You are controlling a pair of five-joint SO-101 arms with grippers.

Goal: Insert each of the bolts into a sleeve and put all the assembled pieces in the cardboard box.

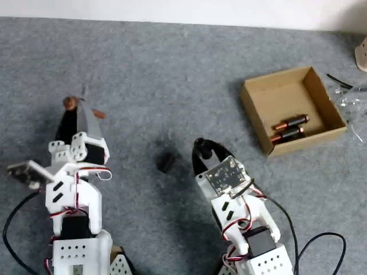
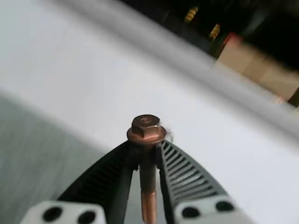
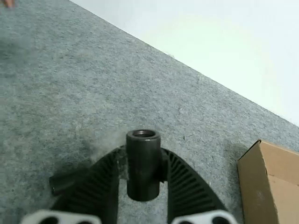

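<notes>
Left gripper (image 2: 147, 148) — fingers (image 2: 182, 170) clenched on a copper bolt (image 2: 147, 133), gripped by the shank just under the flanged hex head. The head stands clear of the fingertips. In the high view this gripper (image 1: 80, 112) sits over the left part of the grey desk (image 1: 172, 63). The bolt (image 1: 70, 103) lies crosswise in the grip there, with the head out one side and the shank tip out the other.

Right gripper (image 3: 143, 156) — fingers (image 3: 187, 186) closed around a black sleeve (image 3: 143, 168), held about mid-length, open bore end pointing away from the wrist. In the high view the right gripper (image 1: 202, 150) is near the middle of the desk, and the sleeve (image 1: 200, 146) shows dark at the fingertips.

A loose sleeve (image 1: 167, 162) lies on its side on the desk between the two arms, near the right gripper and well apart from the left one. Neither gripper touches it. The right wrist view shows it (image 3: 65, 183) low beside one finger.

The cardboard box (image 1: 256, 109) stands open-topped on the right side of the desk, well apart from both grippers. One corner (image 3: 268, 182) shows in the right wrist view. Two assembled pieces lie inside, each copper at one end and black at the other, side by side and near parallel: first piece (image 1: 291, 122), second piece (image 1: 288, 135).

Clear plastic wrapping (image 1: 347, 100) lies just past the box, at the desk's right edge
</notes>
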